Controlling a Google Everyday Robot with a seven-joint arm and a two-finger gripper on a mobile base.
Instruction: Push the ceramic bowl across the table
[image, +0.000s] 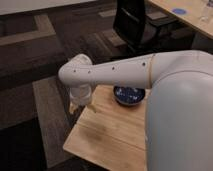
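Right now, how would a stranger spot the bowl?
Find the light wooden table under the white arm. The ceramic bowl sits near its far edge, right of the gripper. It's round, dark blue, unlike the blue disc on the far desk.

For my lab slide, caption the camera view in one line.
Robot arm stretches across the wooden table, its claw high over the table's edge, apart from the ceramic bowl.

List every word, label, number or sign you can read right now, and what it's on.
None can be read in this view.
Bowl: pale speckles only, no letters.
Blue disc on the far desk: no mark to be made out.
Arm: small dark dots, no label.
Gripper, at the left edge of the table, left of the bowl: no marking.
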